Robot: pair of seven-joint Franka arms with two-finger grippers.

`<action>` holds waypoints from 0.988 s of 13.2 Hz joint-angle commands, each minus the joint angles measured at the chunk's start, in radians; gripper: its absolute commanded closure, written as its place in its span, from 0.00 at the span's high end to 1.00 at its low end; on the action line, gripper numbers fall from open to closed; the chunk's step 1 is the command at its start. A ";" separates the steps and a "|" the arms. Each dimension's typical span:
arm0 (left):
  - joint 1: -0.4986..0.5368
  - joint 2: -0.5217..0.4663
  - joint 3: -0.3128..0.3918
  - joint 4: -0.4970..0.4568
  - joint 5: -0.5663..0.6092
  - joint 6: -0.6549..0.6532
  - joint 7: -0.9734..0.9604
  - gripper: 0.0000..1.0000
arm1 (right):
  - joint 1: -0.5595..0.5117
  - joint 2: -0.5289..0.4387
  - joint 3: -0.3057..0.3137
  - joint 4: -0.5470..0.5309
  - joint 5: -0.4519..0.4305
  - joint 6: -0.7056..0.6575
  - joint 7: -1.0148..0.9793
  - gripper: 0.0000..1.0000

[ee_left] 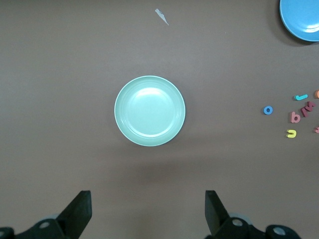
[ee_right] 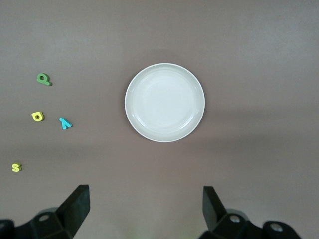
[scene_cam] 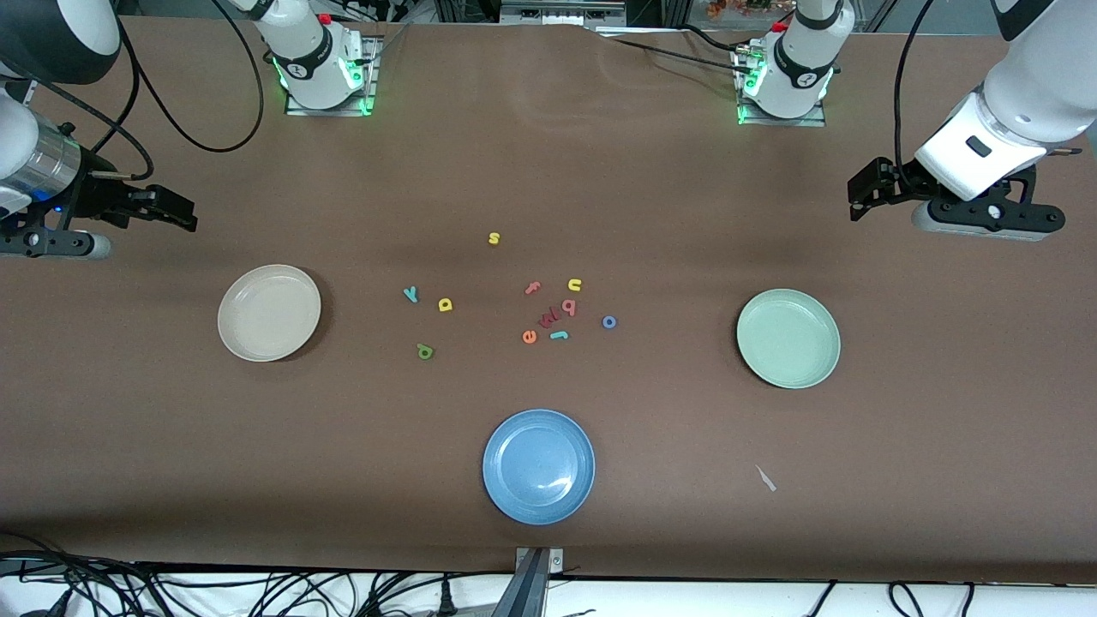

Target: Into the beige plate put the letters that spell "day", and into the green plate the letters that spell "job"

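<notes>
left pincer [scene_cam: 866,195] spread, empty, up near the green plate [scene_cam: 788,338]; right pincer [scene_cam: 176,212] spread, empty, near the beige plate [scene_cam: 269,312]. nothing sorted yet. y [scene_cam: 411,294], yellow a [scene_cam: 445,304], green d [scene_cam: 425,350] lie toward beige; b [scene_cam: 568,307], j [scene_cam: 559,334], o [scene_cam: 609,321] toward green. drop straight down on one letter; b is crowded, so go for o first.

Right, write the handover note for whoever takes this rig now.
Left gripper: open, empty, up over the table by the green plate.
Right gripper: open, empty, by the beige plate.
Both plates hold nothing.
Mid-table: teal y, yellow letter, olive-green letter; blue o, pinkish-red b, teal j.
Done: nothing. Left: all six letters.
</notes>
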 commanded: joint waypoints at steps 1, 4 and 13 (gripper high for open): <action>-0.002 0.012 -0.003 0.030 0.010 -0.025 0.004 1.00 | -0.001 -0.001 0.000 0.015 0.017 -0.017 0.000 1.00; 0.003 0.012 -0.003 0.030 0.009 -0.031 0.004 1.00 | -0.001 -0.001 0.000 0.015 0.015 -0.017 0.000 1.00; -0.012 0.042 -0.003 0.060 0.005 -0.034 -0.015 1.00 | -0.001 0.001 0.000 0.015 0.018 -0.019 0.002 1.00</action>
